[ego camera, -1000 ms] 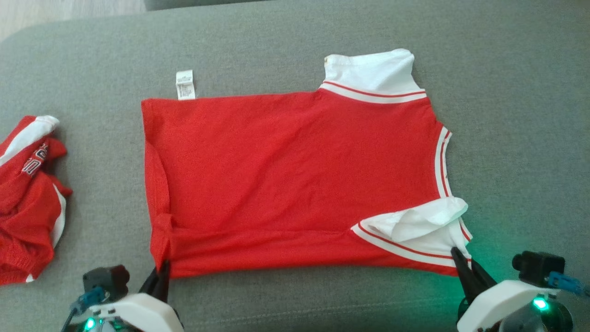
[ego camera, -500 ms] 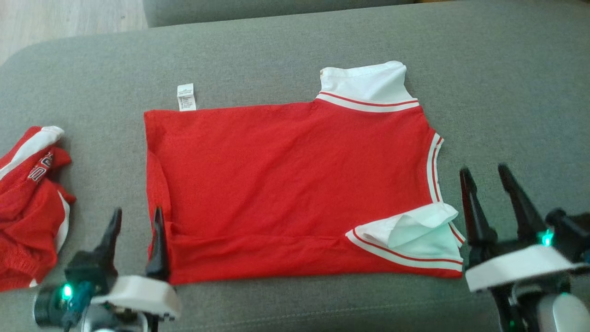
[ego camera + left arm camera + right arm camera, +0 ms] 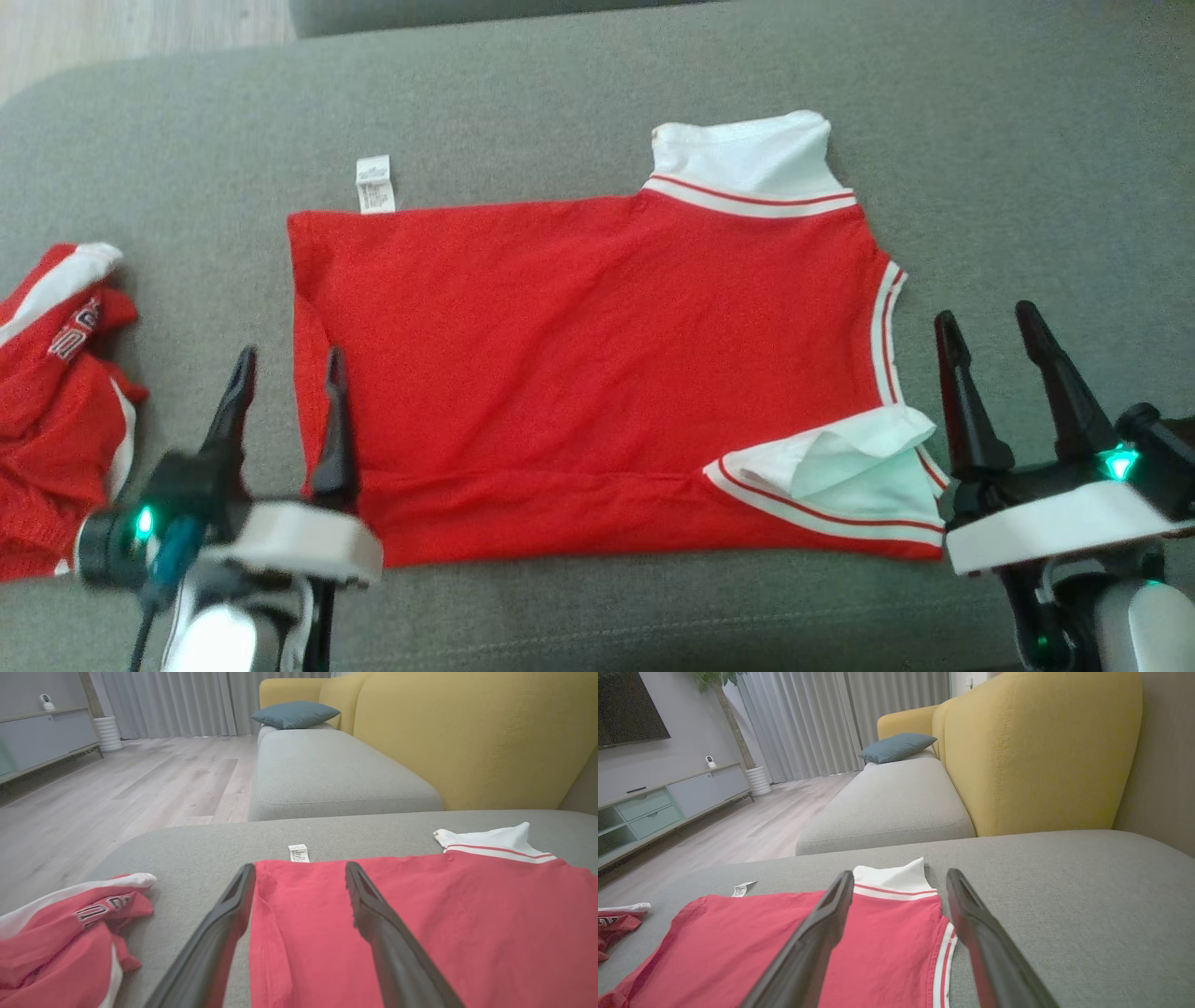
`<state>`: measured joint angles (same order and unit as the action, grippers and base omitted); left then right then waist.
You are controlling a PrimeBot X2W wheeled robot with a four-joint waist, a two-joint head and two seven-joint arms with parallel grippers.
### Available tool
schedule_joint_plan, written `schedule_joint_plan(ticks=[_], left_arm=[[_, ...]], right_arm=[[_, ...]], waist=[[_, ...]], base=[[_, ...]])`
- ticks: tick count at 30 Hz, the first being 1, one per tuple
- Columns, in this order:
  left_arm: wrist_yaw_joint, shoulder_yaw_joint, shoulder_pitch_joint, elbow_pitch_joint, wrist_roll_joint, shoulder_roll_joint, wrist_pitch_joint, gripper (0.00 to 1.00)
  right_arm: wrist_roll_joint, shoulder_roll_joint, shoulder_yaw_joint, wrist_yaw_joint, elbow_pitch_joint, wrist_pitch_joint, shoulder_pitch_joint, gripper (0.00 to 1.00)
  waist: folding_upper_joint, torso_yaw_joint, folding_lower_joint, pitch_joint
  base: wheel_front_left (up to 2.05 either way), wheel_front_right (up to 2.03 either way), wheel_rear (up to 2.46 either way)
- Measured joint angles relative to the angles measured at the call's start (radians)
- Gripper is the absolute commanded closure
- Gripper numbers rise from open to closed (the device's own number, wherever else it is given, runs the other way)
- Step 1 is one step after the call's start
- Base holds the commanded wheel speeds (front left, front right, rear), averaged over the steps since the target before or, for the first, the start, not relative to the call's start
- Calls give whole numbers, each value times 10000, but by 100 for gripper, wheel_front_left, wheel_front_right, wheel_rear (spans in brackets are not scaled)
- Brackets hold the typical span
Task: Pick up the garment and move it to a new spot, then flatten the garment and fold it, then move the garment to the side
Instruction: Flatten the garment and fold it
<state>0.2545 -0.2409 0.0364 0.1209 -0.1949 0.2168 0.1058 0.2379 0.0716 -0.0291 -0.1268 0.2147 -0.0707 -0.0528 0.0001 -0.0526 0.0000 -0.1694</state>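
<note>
The garment (image 3: 588, 373) is a red shirt with white striped trim, spread flat on the grey sofa seat (image 3: 560, 103). Its white label (image 3: 375, 184) sticks out at the far edge, and the near right sleeve (image 3: 840, 467) lies rumpled. My left gripper (image 3: 289, 359) stands open at the garment's left edge, one finger over the red cloth, nothing between the fingers. My right gripper (image 3: 985, 317) is open just right of the garment, over bare cushion. In the left wrist view the left gripper (image 3: 300, 868) frames the garment (image 3: 444, 914); in the right wrist view the right gripper (image 3: 900, 875) frames its right edge (image 3: 887, 933).
A second red and white garment (image 3: 56, 411) lies crumpled at the seat's left end. Beyond are another grey seat cushion (image 3: 327, 774), a yellow backrest (image 3: 467, 742), a teal pillow (image 3: 292, 714) and wooden floor (image 3: 117, 793). A low cabinet (image 3: 668, 802) stands by the wall.
Both grippers were shut on the garment's near corners; they have let go, opened wide and risen. The garment stays flat. The head camera shifted slightly.
</note>
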Motion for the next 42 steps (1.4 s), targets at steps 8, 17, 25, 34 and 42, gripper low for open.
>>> schedule_joint_plan(ticks=[8, 17, 25, 34, 42], left_arm=[[-851, -161, -2896, -1764, -541, -130, -566, 0], [-1941, 393, -6099, -6335, -1747, 213, -2205, 0], [-2293, 642, -7258, -8220, -2063, 378, -2587, 0], [-2727, 663, -7932, -9200, -2420, 545, -2964, 45], [-3072, 489, -8277, -9626, -2460, 585, -3223, 100]], right_arm=[[238, -88, -23, 0, 2, -88, 151, 0], [449, -153, -447, 0, -537, 117, 923, 0], [658, -209, -543, 0, -920, 270, 1054, 0], [907, -224, -579, 0, -1035, 265, 1091, 0], [968, -224, -265, 0, -1287, 88, 1238, 0]], waist=[[0, 213, 0, -821], [-1, -230, 0, -1922], [0, -544, 1, -2211], [0, -549, 0, -2248], [0, -582, 0, -2302]], base=[[0, 0, 0], [0, 0, 0], [0, 0, 0], [0, 0, 0], [0, 0, 0]])
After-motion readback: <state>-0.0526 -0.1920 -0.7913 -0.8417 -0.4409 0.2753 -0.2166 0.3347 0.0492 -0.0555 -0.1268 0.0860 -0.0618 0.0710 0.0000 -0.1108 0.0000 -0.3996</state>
